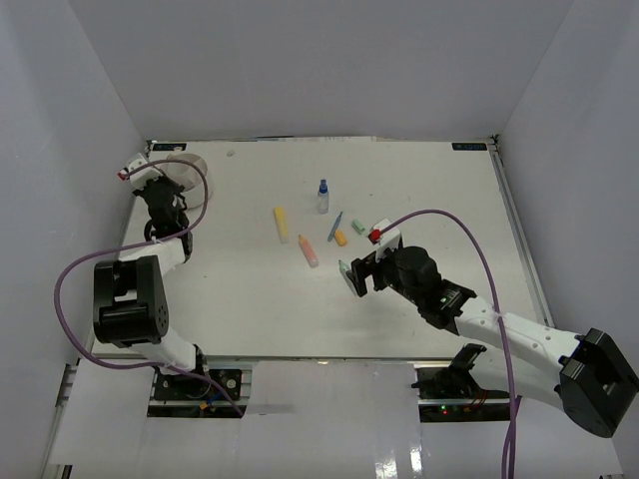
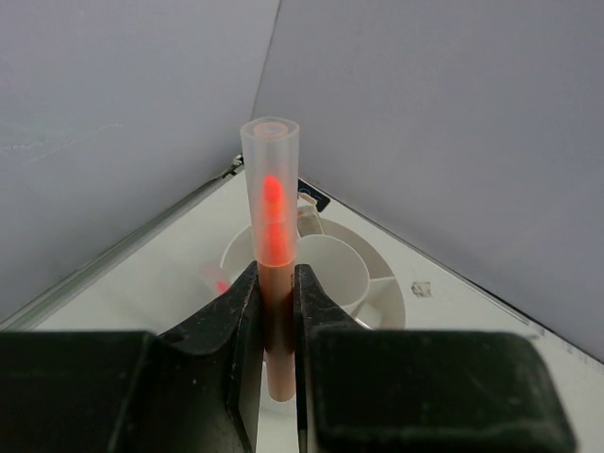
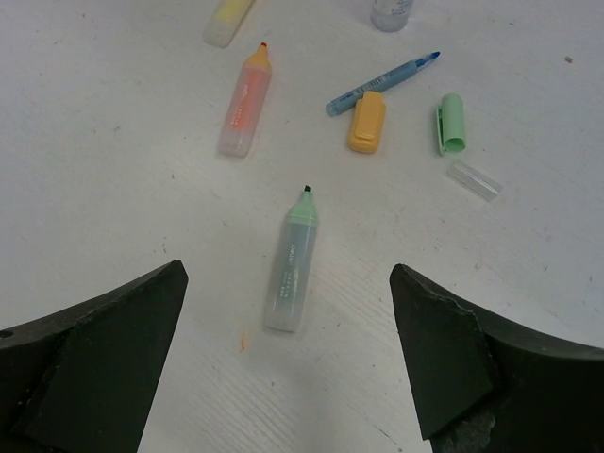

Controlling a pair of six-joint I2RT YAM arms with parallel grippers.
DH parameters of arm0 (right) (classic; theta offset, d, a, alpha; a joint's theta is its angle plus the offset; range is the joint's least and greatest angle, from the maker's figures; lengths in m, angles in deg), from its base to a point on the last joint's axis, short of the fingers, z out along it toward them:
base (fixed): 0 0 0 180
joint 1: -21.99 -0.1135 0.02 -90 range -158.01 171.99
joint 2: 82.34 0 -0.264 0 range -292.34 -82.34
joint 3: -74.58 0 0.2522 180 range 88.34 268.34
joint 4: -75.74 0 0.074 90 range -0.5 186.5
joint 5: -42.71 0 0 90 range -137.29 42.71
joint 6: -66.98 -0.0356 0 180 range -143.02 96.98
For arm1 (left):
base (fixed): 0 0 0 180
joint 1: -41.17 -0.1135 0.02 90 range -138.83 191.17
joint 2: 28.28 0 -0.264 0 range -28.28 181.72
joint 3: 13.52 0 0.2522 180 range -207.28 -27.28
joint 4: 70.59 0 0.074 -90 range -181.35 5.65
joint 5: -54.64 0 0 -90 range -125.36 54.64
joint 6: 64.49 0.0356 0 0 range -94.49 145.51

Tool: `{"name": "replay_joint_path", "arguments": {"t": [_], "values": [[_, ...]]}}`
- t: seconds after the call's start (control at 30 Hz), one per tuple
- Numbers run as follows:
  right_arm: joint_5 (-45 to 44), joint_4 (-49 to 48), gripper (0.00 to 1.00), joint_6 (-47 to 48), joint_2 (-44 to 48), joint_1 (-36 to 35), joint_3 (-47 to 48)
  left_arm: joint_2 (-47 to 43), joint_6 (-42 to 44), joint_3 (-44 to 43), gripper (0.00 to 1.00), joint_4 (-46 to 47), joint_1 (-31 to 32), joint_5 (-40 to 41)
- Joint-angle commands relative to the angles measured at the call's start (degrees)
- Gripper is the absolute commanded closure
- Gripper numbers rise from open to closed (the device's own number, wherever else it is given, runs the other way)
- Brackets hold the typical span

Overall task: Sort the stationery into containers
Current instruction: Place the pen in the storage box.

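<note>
held marker (image 2: pixel 272 217): clear cap, red-orange tip inside
tub (image 2: pixel 377 274): white
near marker (image 3: pixel 293 274): pale green, black tip
middle marker (image 3: pixel 245 102): pinkish orange
far marker (image 3: pixel 229 21): yellow
pen (image 3: pixel 382 83): blue
bottle (image 1: pixel 322 198): clear, blue cap
table (image 1: pixel 250 309): white

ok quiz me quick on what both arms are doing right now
1. True or false: the left fingers are shut on a marker near the white tub.
2. What lies between the open right fingers? A yellow marker B green marker C blue pen
3. Fill in: the green marker's tip is ___ (capped/bare).
Key: 1 true; 2 B; 3 bare.
</note>
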Motion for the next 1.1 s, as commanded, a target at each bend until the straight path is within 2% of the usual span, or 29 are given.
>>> {"name": "replay_joint_path", "arguments": {"t": [0.0, 0.27, 0.4, 0.77, 1.07], "values": [[0.99, -3.04, 0.05, 0.32, -0.12, 0.26, 0.31, 2.6, -1.76, -4.84, 1.0, 0.0, -1.99, -1.31], [2.65, -3.04, 0.05, 0.32, -0.38, 0.53, 0.4, 6.04, -1.76, -9.24, 1.0, -5.72, -3.23, -9.48], [3.45, -3.04, 0.05, 0.23, -0.29, 0.53, 0.22, 7.97, -2.11, -10.12, 1.0, -5.38, -4.63, -13.61], [4.59, -3.04, 0.05, 0.49, -0.2, 0.62, 0.22, 12.98, -4.13, -11.09, 1.0, -2.22, -6.13, -17.22], [5.39, -3.04, 0.04, 0.85, -1.26, 0.62, 0.49, 16.67, -4.14, -11.62, 1.0, 2.18, -6.22, -17.22]]}}
